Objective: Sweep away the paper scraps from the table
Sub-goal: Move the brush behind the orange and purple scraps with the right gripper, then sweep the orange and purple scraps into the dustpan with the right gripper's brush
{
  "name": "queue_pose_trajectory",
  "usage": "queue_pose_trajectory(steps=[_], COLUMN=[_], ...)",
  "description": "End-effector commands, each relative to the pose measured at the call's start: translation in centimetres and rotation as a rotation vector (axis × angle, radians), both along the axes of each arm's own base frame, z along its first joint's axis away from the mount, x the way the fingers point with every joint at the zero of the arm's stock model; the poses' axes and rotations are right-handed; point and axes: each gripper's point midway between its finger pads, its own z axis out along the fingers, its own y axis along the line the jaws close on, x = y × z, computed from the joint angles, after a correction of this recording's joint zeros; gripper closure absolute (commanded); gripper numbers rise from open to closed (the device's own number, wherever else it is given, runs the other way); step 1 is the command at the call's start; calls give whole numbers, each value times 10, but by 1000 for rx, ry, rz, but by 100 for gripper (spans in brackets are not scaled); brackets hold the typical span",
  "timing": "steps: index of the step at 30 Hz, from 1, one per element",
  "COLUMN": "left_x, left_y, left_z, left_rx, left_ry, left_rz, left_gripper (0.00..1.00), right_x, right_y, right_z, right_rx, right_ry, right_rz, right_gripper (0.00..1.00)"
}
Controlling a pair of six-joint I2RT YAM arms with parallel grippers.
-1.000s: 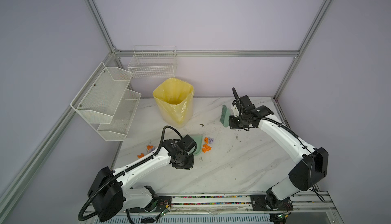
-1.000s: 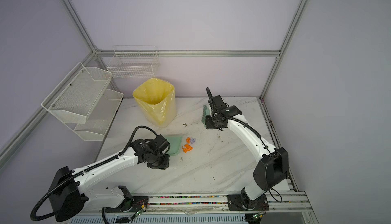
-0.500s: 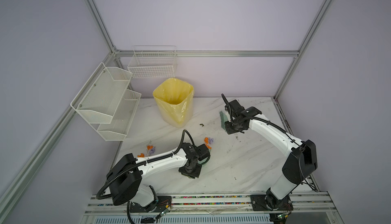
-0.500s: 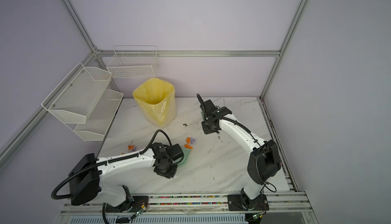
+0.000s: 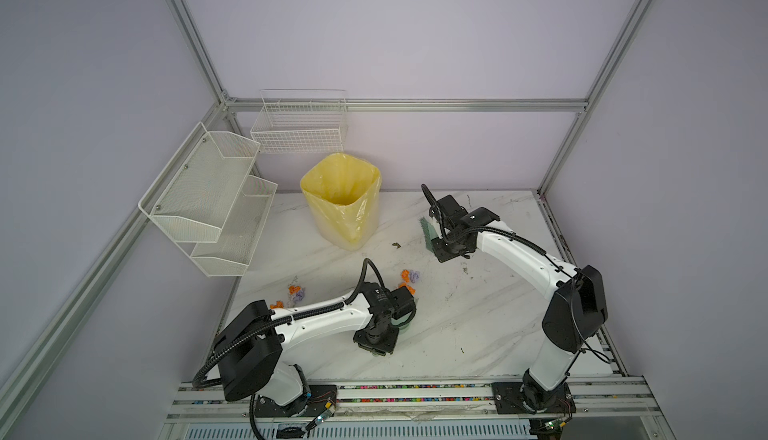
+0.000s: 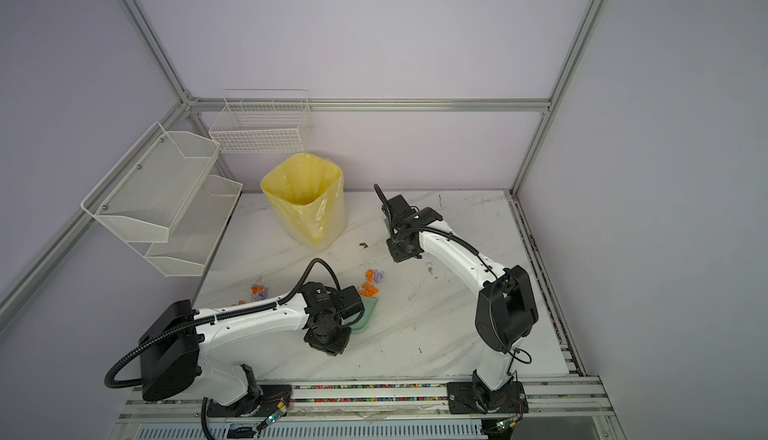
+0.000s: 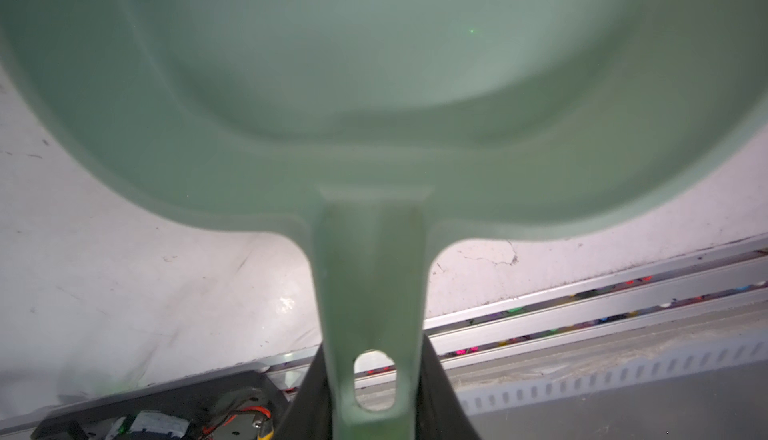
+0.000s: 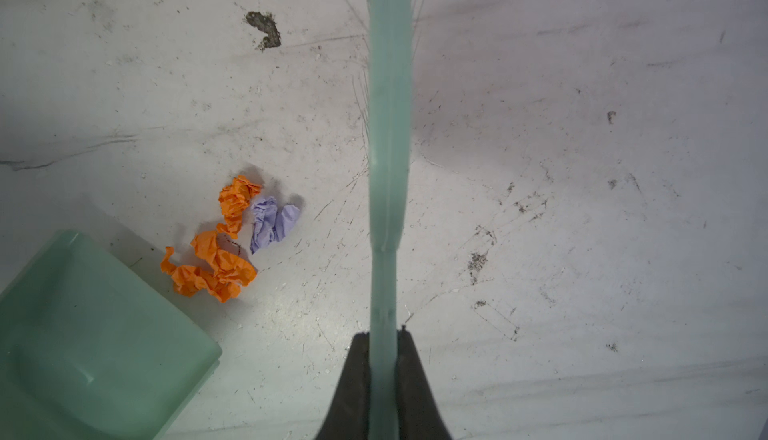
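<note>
Lying on the table point(image 5: 478, 313) in two loose groups, the paper scraps point(image 8: 232, 242) are orange and lilac wads. The group near the middle is strung out in a short line running from the mouth of the green dustpan point(image 8: 83, 334) toward the far edge, its nearest orange wad just beside the pan's lip. A second cluster point(image 6: 258, 290) lies nearer the wire shelves point(image 6: 166, 209), partly hidden behind the left arm. The left gripper point(image 7: 374, 375) pinches the dustpan's handle. In both top views its wrist covers most of the pan, and in the left wrist view the pan is blurred, its lip out of frame. The right gripper point(image 8: 384, 359) is clamped on the brush point(image 8: 388, 126), whose long axis runs straight out from the jaws. The bristles are cut off at the frame edge, so I cannot tell whether they touch the table.
</note>
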Motion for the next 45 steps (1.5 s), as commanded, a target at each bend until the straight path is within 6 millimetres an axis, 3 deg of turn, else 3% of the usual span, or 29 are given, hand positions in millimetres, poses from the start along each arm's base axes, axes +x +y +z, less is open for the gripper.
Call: queue_pose_trajectory(steps=[1,10,18,23,28,37,45], left_x=[4,8,15,21,34,51,60], left_y=[-19,-17,-23,-21,-7,0,3], left_z=[13,8,9,8,12,2,-7], left_rx=[-57,-21,-20,-8,18,47,67], left_ry=[-1,-11,-21,4,2,16,15], left_rz=[21,6,-10,-26,-32,-66,-81], left_gripper=[100,100,100,100,100,100,100], right_x=[8,-2,-22,-45,-73,-121,-158], right_y=[9,26,34,50,58,84,91], right_z=[3,-14,-34,-43,-57,-46,-27], right_rx=[-28,-82,-82,-36,-38,139,312], right_ry=[-36,7,93,145,204,289,355], right_rz=[30,96,154,205,258,374,445], right_gripper=[100,100,100,100,100,100,100])
